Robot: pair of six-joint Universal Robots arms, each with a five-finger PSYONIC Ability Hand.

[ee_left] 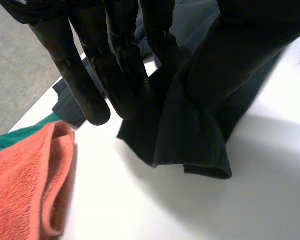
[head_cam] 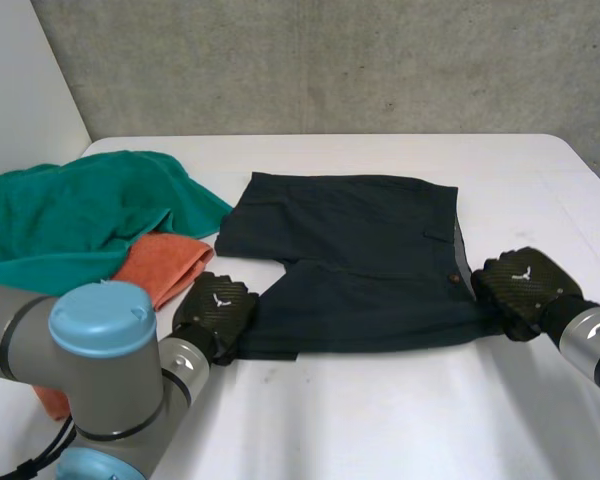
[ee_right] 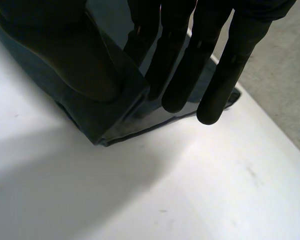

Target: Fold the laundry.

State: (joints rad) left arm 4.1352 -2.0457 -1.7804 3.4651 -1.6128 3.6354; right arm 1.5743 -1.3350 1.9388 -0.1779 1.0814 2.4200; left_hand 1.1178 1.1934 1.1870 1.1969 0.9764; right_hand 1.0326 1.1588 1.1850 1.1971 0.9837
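At the near-left corner of the shorts, your left robot hand holds the near leg's hem between its straight fingers and thumb, with the cloth bunched up off the table there. At the near-right corner of the shorts, by the waistband, your right robot hand pinches the edge the same way, thumb on top and fingers reaching past the corner. The cloth is dark against dark hands, so the contact is hard to see, but I read both as pinches rather than mere touches. Beyond the hands, the rest of the shorts lies spread flat. Left of the shorts sits an orange towel, close by your left robot hand. A green towel is heaped behind it, just beside the shorts' far-left corner.

You look to be at the first fold, with the near edge gripped and not yet carried. Next, lift both corners together and carry them evenly to the far edge of the shorts. Lay the near leg squarely on the far one, and keep your left robot hand from dragging the orange towel.
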